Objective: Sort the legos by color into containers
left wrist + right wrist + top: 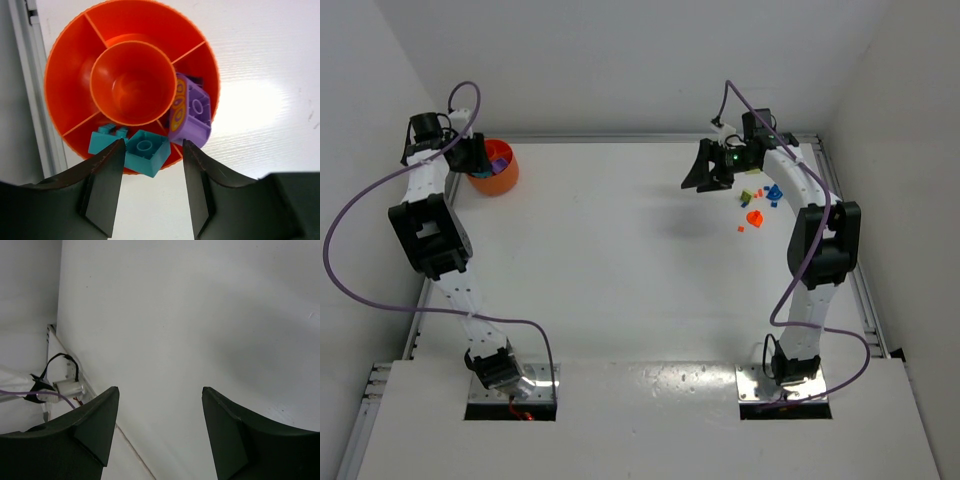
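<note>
orange bowl [65,85], teal brick [147,150], purple brick [195,111]

Top view: fixed, high above the near edge, facing down over the whole table [620,270].
Left wrist view: close, straight down onto the bowl [65,85], which the top view shows far left.
Right wrist view: low, slanted across the table, sharing that surface and the left arm's base with the top view.

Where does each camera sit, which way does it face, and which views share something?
Top external: above and behind, looking down on the table; left arm and right arm show.
Left wrist: on the left arm, looking down into the orange bowl; left hand open at bottom.
Right wrist: on the right arm, facing bare white surface; right hand open.
Shared: top external and left wrist both show the bowl.
</note>
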You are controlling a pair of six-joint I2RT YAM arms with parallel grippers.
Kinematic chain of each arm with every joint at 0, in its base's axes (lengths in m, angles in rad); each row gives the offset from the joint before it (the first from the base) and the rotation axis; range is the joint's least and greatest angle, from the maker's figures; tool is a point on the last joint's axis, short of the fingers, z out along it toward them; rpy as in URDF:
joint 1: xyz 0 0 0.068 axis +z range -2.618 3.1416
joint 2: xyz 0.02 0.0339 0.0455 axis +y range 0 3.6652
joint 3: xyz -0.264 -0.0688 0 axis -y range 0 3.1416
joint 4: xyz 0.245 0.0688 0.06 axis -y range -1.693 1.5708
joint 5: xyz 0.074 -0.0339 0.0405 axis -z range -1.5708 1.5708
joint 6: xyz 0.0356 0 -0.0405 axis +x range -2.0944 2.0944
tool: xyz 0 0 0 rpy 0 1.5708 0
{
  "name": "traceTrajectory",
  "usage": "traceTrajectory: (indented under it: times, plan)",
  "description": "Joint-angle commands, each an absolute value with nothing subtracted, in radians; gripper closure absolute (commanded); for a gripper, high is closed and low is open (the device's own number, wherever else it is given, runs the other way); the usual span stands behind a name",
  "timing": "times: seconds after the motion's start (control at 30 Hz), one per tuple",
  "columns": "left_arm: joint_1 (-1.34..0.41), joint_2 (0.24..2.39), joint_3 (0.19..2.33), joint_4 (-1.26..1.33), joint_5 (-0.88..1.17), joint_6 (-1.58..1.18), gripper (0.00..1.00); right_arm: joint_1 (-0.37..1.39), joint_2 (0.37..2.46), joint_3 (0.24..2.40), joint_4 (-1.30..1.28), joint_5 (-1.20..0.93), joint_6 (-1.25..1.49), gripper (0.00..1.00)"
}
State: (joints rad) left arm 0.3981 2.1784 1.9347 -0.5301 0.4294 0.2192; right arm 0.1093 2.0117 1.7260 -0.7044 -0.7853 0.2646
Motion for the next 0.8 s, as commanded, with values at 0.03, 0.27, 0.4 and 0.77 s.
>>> traceTrajectory:
  times: [0.03, 0.27, 0.4, 0.77]
  plan:
    - [0.394, 2.091, 1.947, -0.509, 0.525, 0.21, 0.45, 0.115, 1.996, 1.718, -0.686, -0.799, 0.249, 0.32]
    - [0.414, 1.99, 1.89, -0.445, 0.577, 0.144, 0.45, 0.115, 1.977, 1.709, -0.686, -0.799, 0.249, 0.32]
    - [0.425, 1.918, 1.836, -0.397, 0.591, 0.1, 0.45, 0.124, 1.977, 1.709, -0.676, -0.799, 0.239, 0.34]
    - [0.491, 1.931, 1.85, -0.509, 0.621, 0.133, 0.39, 0.124, 1.977, 1.72, -0.676, -0.79, 0.239, 0.34]
